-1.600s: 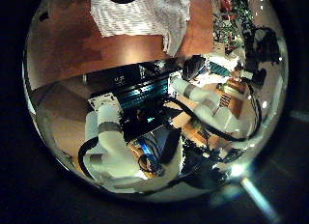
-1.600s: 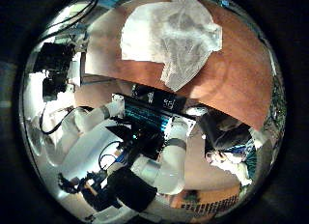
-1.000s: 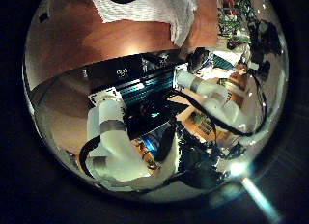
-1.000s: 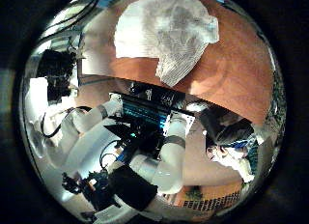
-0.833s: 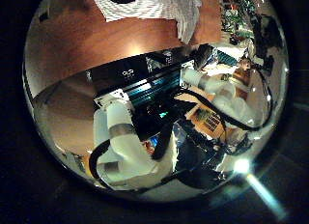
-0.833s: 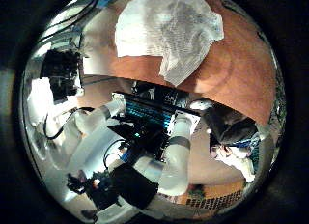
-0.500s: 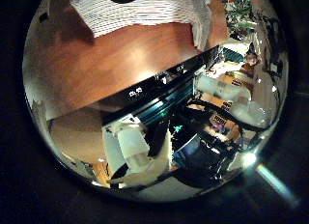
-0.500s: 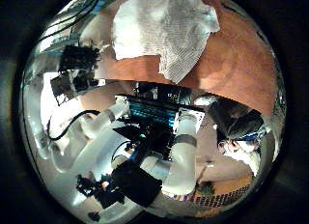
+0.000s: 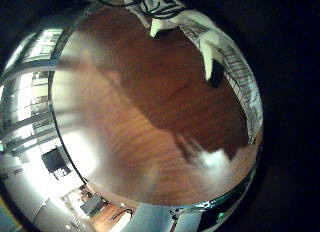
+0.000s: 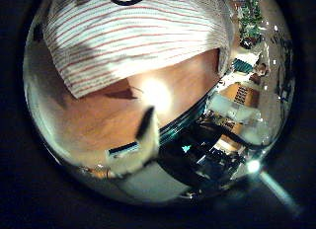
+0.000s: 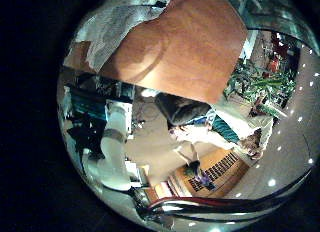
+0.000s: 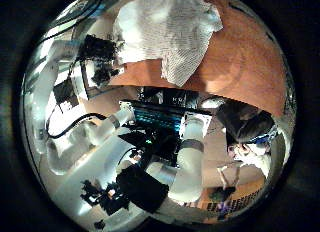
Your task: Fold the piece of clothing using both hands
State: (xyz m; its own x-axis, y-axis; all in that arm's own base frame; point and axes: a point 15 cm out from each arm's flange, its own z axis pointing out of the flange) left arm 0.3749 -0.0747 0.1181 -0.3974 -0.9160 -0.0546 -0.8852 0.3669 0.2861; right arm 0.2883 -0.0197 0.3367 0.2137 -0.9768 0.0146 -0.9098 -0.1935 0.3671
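Observation:
A striped piece of clothing (image 12: 165, 32) lies spread on the wooden table (image 12: 250, 77). In the right thumb side palm view my left hand (image 12: 100, 52) is low at the clothing's edge. In the left thumb side palm view the clothing (image 10: 138, 37) fills much of the picture, close under that palm, with one of the hand's fingers (image 10: 147, 138) over the bare table (image 10: 118, 115). In the left little finger side palm view straight fingers (image 9: 210, 57) reach over the table (image 9: 150, 122) beside the clothing (image 9: 238, 82). The right little finger side palm view shows the clothing (image 11: 105, 32) far off; my right hand is high, away from it.
The table's edge (image 12: 160, 90) runs below the clothing, with dark equipment (image 12: 160, 117) beyond it. Bare wood (image 11: 195, 42) lies beside the clothing.
My left hand has come down to the clothing, which now fills its thumb side palm view. The right thumb side view has shifted only slightly. The clothing has not moved.

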